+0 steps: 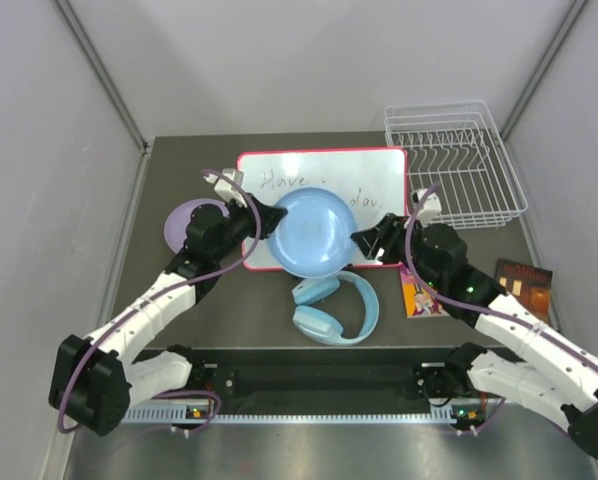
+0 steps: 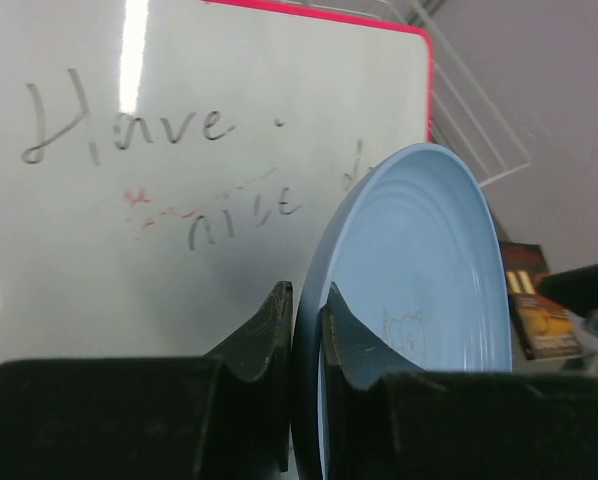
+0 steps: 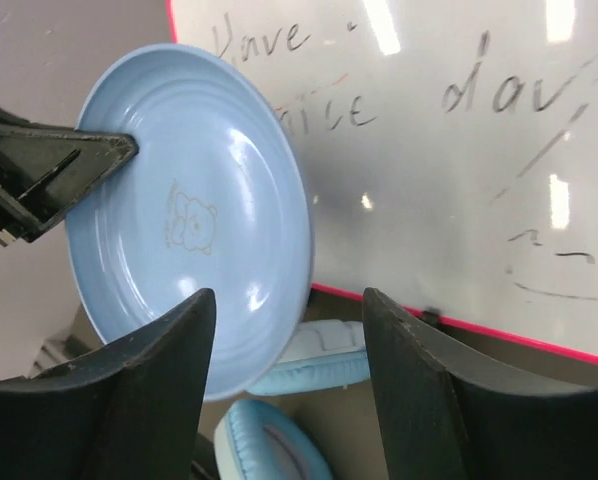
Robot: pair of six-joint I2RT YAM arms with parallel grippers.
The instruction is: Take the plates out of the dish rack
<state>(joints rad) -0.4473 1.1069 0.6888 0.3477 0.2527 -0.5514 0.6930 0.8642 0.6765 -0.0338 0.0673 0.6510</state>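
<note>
Black fingers of the left hand fill the bottom of the left wrist view, pinched together on the rim of the light-blue plate. Seen from above, that grip sits at the plate's 9 o'clock edge, and the plate hangs roughly level over the whiteboard, well clear of it. The right hand stands at the plate's 3 o'clock edge with its jaws apart. The rim is lined up with the gap between them, which are letting go of it. So the plate spans from one hand to the other along the 9-to-3 line, with both hands at its rim. A lilac plate lies on the bench at 9 o'clock of the left wrist, partly under that arm. The left arm is much the nearer to it, so stacking the blue plate there would likely fall to the left. The dish rack, at 1 o'clock from the plate, shows no plate in the top view.
</note>
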